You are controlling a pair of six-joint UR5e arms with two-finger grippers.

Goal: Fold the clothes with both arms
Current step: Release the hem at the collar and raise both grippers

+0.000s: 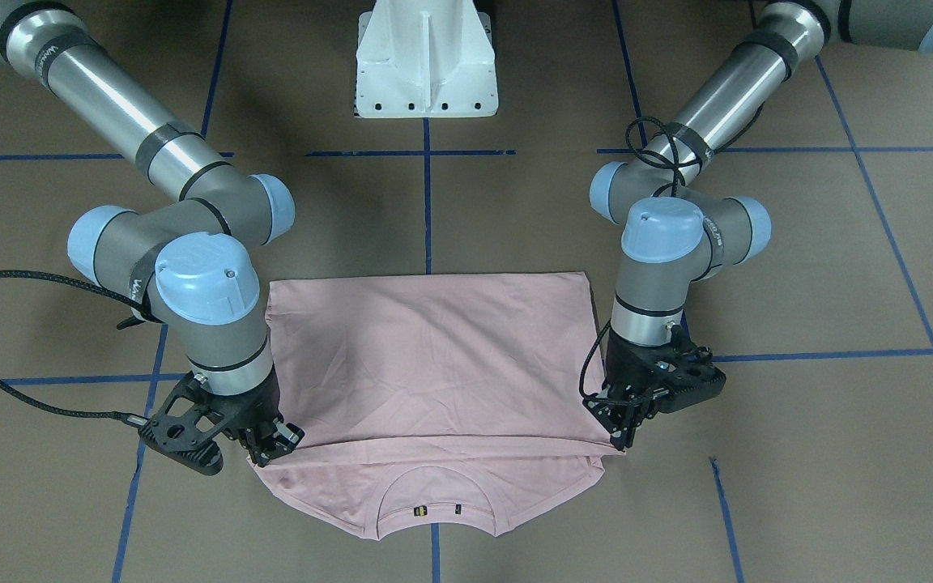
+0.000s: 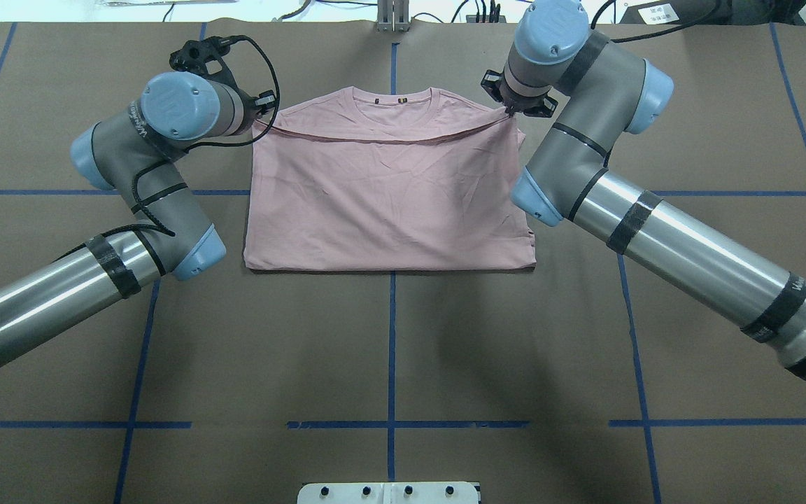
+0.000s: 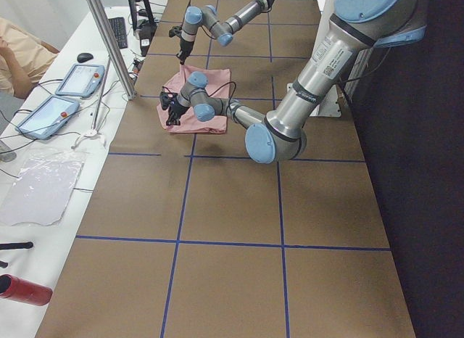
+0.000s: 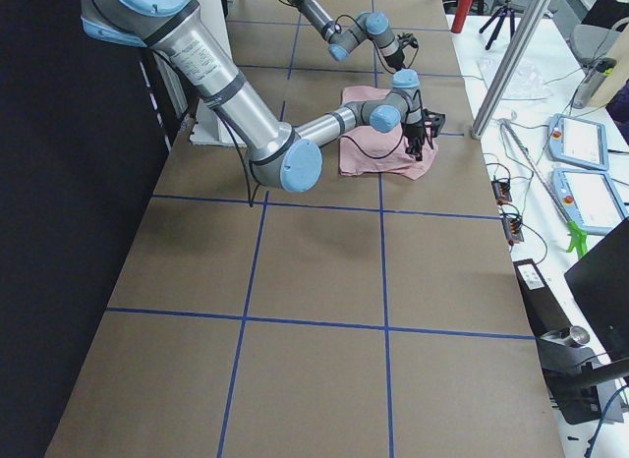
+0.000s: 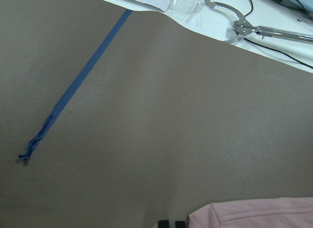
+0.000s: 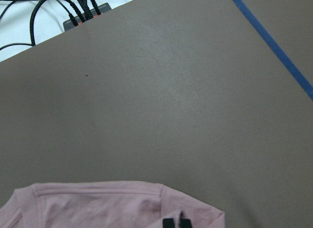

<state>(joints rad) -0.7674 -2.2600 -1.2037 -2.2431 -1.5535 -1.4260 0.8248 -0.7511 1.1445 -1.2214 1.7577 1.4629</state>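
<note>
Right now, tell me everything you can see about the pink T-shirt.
The T-shirt is pale pink, a soft-looking knit, lightly creased, and lies flat on the brown table. Its lower half is folded up over the body into a rough rectangle. The folded-over edge stops just short of the ribbed round collar, which lies uncovered. No print shows. The left gripper and right gripper each pinch one corner of that edge, which sags slightly between them.

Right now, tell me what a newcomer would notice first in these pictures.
The pale pink T-shirt lies on the brown table, its lower half folded up almost to the collar. The left gripper and the right gripper each pinch one corner of that folded edge, one at either shoulder.
</note>
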